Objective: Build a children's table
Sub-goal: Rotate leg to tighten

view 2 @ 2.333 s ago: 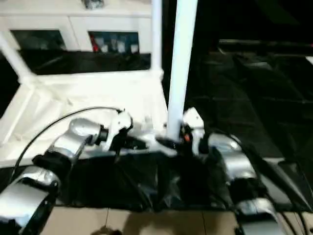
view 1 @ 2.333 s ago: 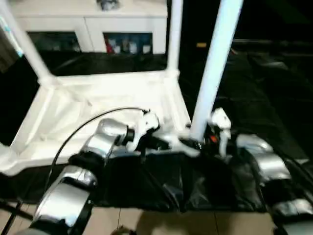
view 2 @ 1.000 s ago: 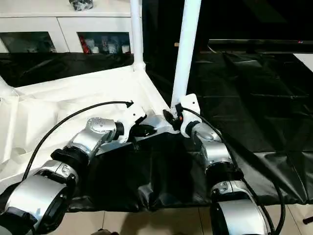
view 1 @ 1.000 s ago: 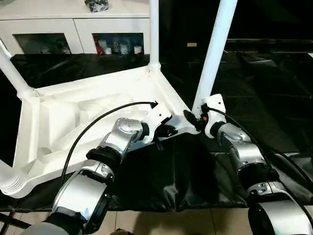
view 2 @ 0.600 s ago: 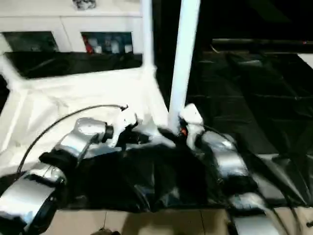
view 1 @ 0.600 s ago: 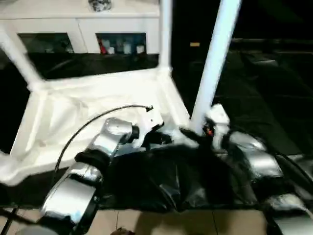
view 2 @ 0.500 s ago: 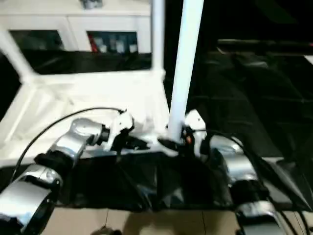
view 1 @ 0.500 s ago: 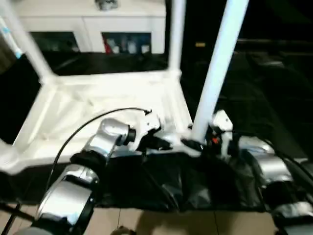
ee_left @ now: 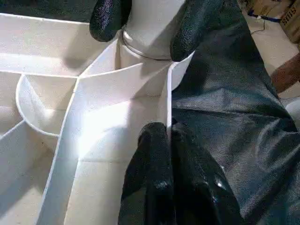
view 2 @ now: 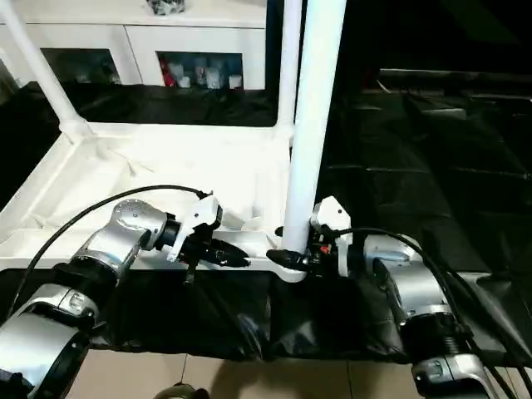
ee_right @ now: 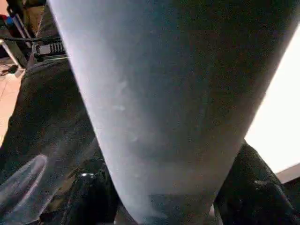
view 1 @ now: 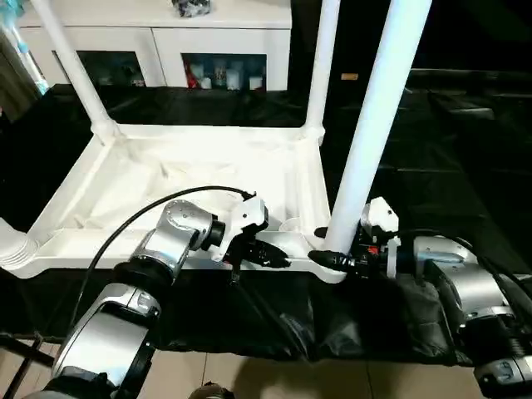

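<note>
- You had the table top (view 1: 191, 179) lying upside down on the black sheet (view 1: 465, 158), ribs facing up, with its near rim running left to right just ahead of both arms.
- Your left gripper (view 1: 278, 256) was pinched shut on that near rim; the left wrist view showed both black fingers (ee_left: 154, 178) pressed together over the thin rim wall.
- Your right gripper (view 1: 324, 259) straddled the foot of the near right leg (view 1: 374, 125), one finger (ee_left: 107, 18) on each side where the leg entered its corner socket, about half open around it.
- Two far legs, the far left leg (view 1: 71, 71) and the far right leg (view 1: 322, 66), stood upright in the far corners; a ribbed stub (view 1: 15, 249) showed at the near left corner.
- Open black sheet lay to the right of the table and near you, in front of the rim.
- The white cabinet (view 1: 158, 41) stood close behind the far edge.
</note>
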